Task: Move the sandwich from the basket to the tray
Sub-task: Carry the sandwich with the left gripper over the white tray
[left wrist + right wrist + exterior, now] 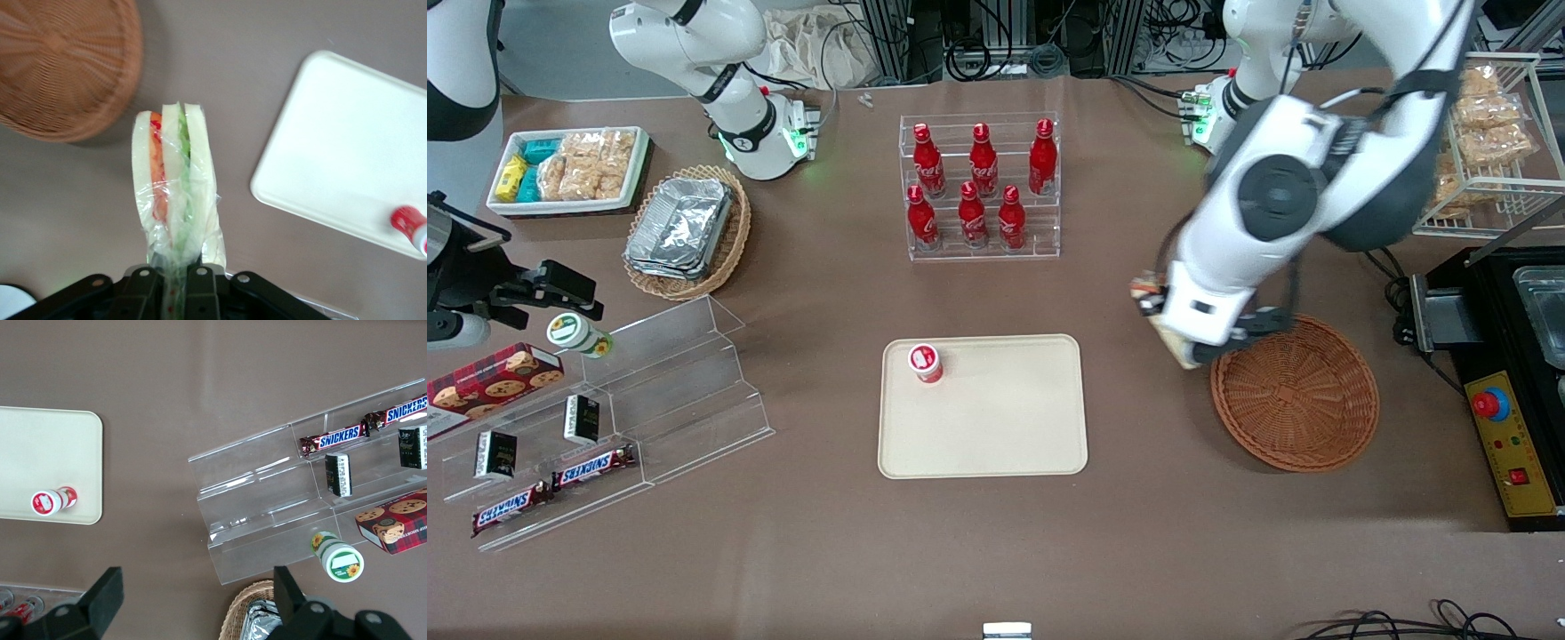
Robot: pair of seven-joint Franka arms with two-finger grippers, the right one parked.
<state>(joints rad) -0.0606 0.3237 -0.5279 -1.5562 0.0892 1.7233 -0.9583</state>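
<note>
My left gripper (pixel 1199 331) is shut on the sandwich (pixel 1179 352), a wrapped wedge of pale bread with orange-red and green layers. It holds the sandwich above the bare table, between the round reddish-brown wicker basket (pixel 1294 391) and the cream tray (pixel 996 418), close to the basket's rim. In the left wrist view the gripper (pixel 172 277) pinches the wrapped end of the sandwich (pixel 175 173), with the basket (pixel 60 60) and the tray (pixel 353 153) on the table below it. The basket is empty. A small red-and-white bottle (pixel 927 363) stands on the tray.
A clear rack of red bottles (pixel 980 187) stands farther from the front camera than the tray. A tan oval basket of foil containers (pixel 689 233), a white snack bin (pixel 569 169) and a clear stepped shelf (pixel 605 418) lie toward the parked arm's end. A black box with a red button (pixel 1503 418) stands beside the basket.
</note>
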